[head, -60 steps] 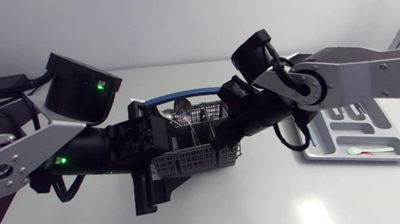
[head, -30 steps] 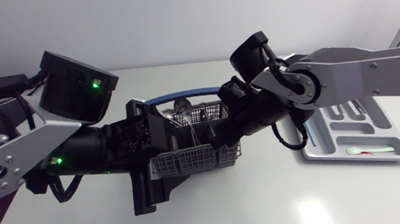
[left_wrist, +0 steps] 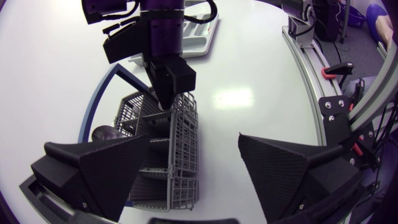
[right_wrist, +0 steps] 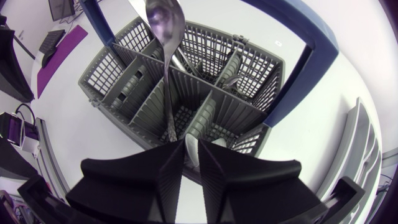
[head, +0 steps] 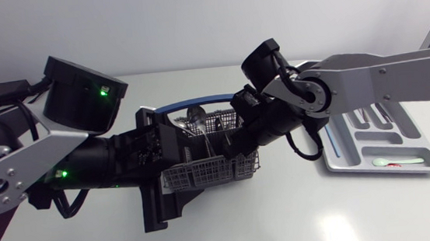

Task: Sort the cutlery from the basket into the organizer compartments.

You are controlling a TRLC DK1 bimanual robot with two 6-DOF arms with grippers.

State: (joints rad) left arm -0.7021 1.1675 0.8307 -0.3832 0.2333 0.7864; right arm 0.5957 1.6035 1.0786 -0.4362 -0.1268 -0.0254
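Right gripper (right_wrist: 191, 152), fingers narrow, is pinching a white utensil (right_wrist: 205, 143) inside the basket (right_wrist: 112, 68). Left gripper (left_wrist: 194, 142) is gaping wide, the basket partly between its fingers.

Light: bright and even, coming from overhead; my white surface (head: 232, 228) reads nearly washed out.
Glare: I've got a soft hot patch near the surface's front edge in the head view. There's another beside the basket (left_wrist: 168, 143), ahead of my left claw (left_wrist: 196, 171). The spoon (right_wrist: 163, 22) bowl gleams.
Shadows: faint, soft-edged.
Edges: both wrist views bow hard, fisheye.
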